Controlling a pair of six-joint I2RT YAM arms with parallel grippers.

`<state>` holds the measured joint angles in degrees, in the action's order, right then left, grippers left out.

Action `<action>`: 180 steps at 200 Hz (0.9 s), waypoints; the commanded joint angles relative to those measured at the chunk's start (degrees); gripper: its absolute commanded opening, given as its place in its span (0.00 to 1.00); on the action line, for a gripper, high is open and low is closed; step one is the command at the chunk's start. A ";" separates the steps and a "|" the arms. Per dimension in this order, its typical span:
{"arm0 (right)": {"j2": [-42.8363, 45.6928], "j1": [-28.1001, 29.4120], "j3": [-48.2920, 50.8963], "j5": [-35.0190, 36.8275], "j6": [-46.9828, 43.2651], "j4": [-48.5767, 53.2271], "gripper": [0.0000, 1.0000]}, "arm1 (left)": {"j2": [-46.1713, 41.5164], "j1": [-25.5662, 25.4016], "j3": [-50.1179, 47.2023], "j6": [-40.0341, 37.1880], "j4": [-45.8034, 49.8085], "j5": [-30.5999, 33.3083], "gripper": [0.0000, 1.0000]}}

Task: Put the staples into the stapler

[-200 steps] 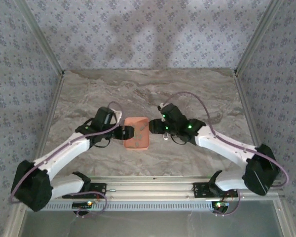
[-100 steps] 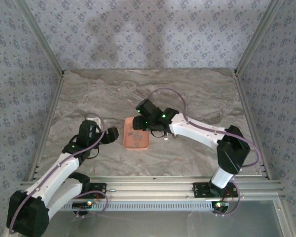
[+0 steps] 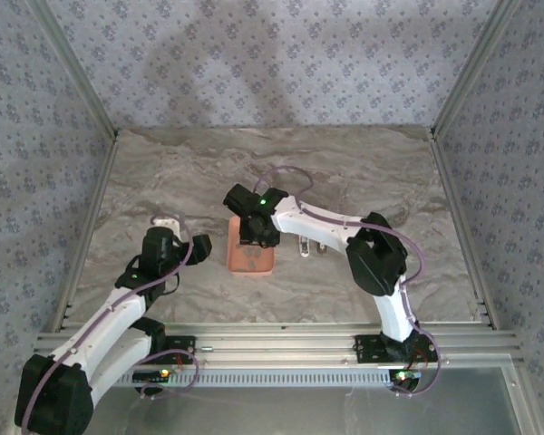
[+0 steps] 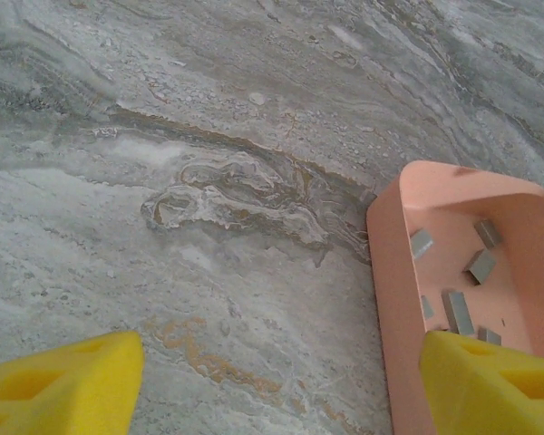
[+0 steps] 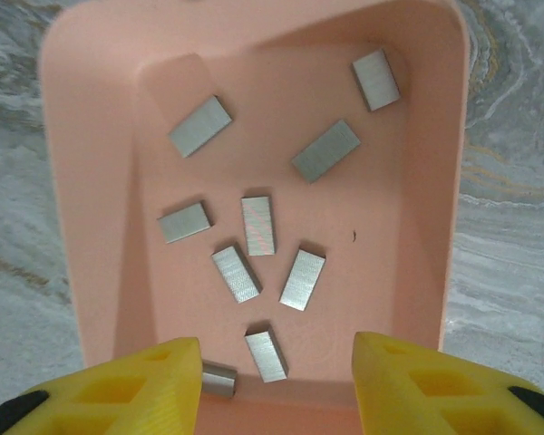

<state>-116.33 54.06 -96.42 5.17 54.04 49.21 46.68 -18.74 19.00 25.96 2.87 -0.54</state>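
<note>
marble-look table (image 3: pixel 381 172): grey-beige, brown veins, darker swirls. back wall (image 3: pixel 390 54) at 12 o'clock: pale blue-grey paper, small repeating floral print. left wall (image 3: pixel 27 199) at 9, right wall (image 3: pixel 526 181) at 3, same print. aluminium posts (image 3: pixel 72 68) slant out toward 10 and 2 corners. metal rail (image 3: pixel 281 344) along table edge at 6, slotted strip (image 3: pixel 281 375) just below. soft diffuse light; blurry grey shadows on back wall near 12.
</note>
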 commanded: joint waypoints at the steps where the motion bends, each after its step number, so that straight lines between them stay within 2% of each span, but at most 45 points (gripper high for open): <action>1: -3.47 0.44 -3.17 0.46 2.37 5.08 0.44 | 0.26 0.55 -0.79 -2.30 -1.92 1.19 0.80; 100: -9.64 0.10 -5.55 -2.04 4.42 6.30 0.35 | 2.15 0.90 -1.87 -3.32 -4.70 1.24 0.80; 180: -12.20 -0.49 -7.73 -0.99 4.77 7.19 0.31 | 6.13 1.21 -1.56 -3.19 -7.23 -0.58 0.80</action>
<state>-126.87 53.98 -102.35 3.44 57.32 53.76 51.94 -18.00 17.52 23.38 -1.74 -0.16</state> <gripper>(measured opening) 0.314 0.795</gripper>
